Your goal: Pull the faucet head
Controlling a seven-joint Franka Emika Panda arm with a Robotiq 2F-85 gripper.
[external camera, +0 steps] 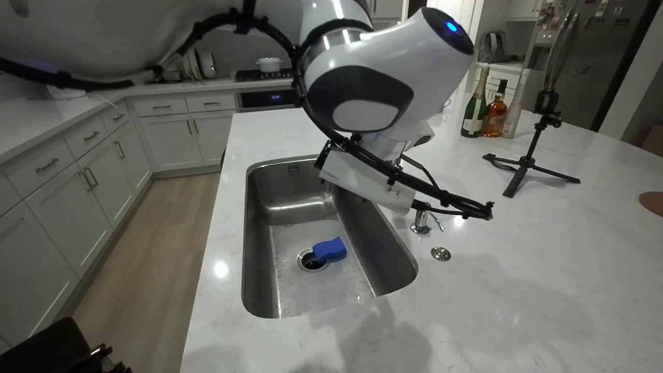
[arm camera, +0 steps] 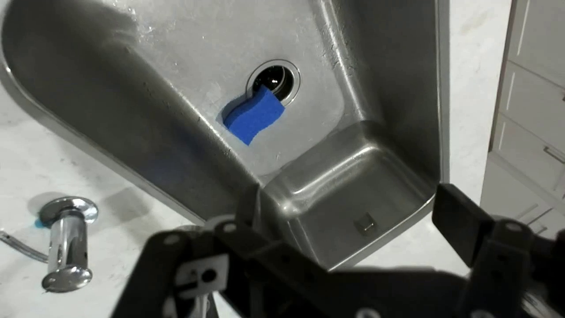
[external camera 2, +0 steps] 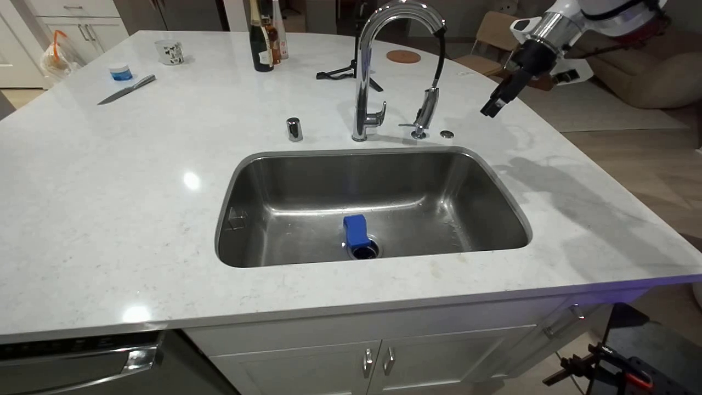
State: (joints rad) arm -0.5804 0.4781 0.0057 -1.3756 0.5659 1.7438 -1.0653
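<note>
The faucet head (external camera 2: 428, 107) is a chrome cylinder in an exterior view. It hangs, slightly tilted, from a black hose (external camera 2: 441, 57) out of the end of the tall arched chrome neck (external camera 2: 362, 82). Its lower end overlaps the short chrome fitting (external camera 2: 419, 134); I cannot tell whether they touch. My gripper (external camera 2: 490, 109) is apart from the head, beside it on the right and above the counter. In the wrist view my gripper (arm camera: 348, 198) is open with nothing between its fingers. The head cannot be made out there. In the remaining exterior view the arm hides faucet and gripper.
The steel sink (external camera 2: 378, 154) holds a blue sponge (external camera 2: 356, 230) by the drain. The short fitting (external camera: 422, 223) and round chrome disc (external camera: 441, 253) stand beside the sink. A chrome cylinder (external camera 2: 294, 130), bottles (external camera: 474, 111), a tripod (external camera: 525, 163) and a knife (external camera 2: 127, 89) are on the counter.
</note>
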